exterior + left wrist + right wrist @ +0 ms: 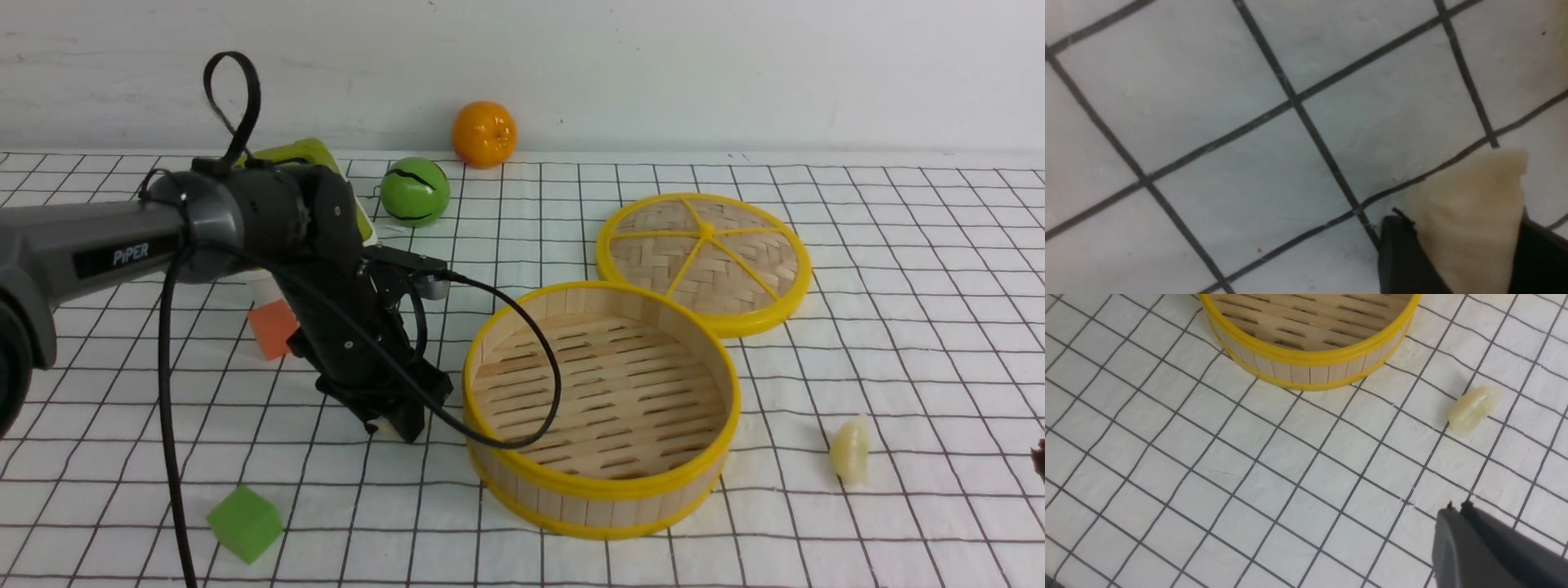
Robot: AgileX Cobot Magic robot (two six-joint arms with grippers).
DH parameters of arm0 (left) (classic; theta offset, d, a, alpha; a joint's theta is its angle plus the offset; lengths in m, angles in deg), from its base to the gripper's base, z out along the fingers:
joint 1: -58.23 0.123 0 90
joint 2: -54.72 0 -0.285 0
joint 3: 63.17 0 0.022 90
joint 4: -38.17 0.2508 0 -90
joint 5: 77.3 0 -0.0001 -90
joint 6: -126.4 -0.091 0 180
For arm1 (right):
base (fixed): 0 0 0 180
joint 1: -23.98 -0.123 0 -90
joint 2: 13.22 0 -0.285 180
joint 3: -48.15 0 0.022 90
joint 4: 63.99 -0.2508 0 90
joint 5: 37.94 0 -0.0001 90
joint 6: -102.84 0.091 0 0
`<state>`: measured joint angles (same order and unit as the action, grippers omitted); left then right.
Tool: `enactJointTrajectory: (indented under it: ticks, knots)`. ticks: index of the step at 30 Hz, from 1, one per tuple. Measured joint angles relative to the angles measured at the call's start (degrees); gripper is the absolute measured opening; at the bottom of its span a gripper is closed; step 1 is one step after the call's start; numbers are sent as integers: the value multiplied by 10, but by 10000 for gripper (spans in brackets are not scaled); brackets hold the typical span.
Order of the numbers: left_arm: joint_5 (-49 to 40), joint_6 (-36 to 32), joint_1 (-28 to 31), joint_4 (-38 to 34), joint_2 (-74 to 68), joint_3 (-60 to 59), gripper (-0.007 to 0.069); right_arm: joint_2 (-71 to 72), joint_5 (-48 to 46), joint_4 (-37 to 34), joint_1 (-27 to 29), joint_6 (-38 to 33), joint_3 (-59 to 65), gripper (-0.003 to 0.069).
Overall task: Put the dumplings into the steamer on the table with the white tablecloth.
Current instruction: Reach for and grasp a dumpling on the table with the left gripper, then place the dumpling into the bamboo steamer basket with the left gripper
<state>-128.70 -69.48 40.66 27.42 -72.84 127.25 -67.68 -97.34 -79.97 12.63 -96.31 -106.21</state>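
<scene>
Left wrist view: cream-white, pleated toy dumpling [1470,220] between the left claw's [1457,253] black fingertips, both sides touching; jaws parted about its width, closed on it. Front view: held dumpling low at the round bamboo, yellow-rimmed steamer's [602,490] nine o'clock, just beside. Second pale dumpling [851,450] on white, black-gridded tablecloth [392,523], steamer's four o'clock.

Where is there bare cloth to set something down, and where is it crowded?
Bare: between the green cube and the steamer; right of the woven disc, beyond the far dumpling. Crowded: left of the steamer, where the left tool straddles a dumpling.
</scene>
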Motion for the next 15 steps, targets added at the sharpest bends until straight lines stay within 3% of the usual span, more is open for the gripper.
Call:
enactJointTrajectory:
  ticks: [9, 15]
  knots:
    - [-29, 19, -7, -1, 104, -2, 282, 0, 5, 3, 0, 4, 0, 0]
    - [-9, 47, -102, -41, 157, 4, 282, -2, 32, 3, 0, 5, 0, 5]
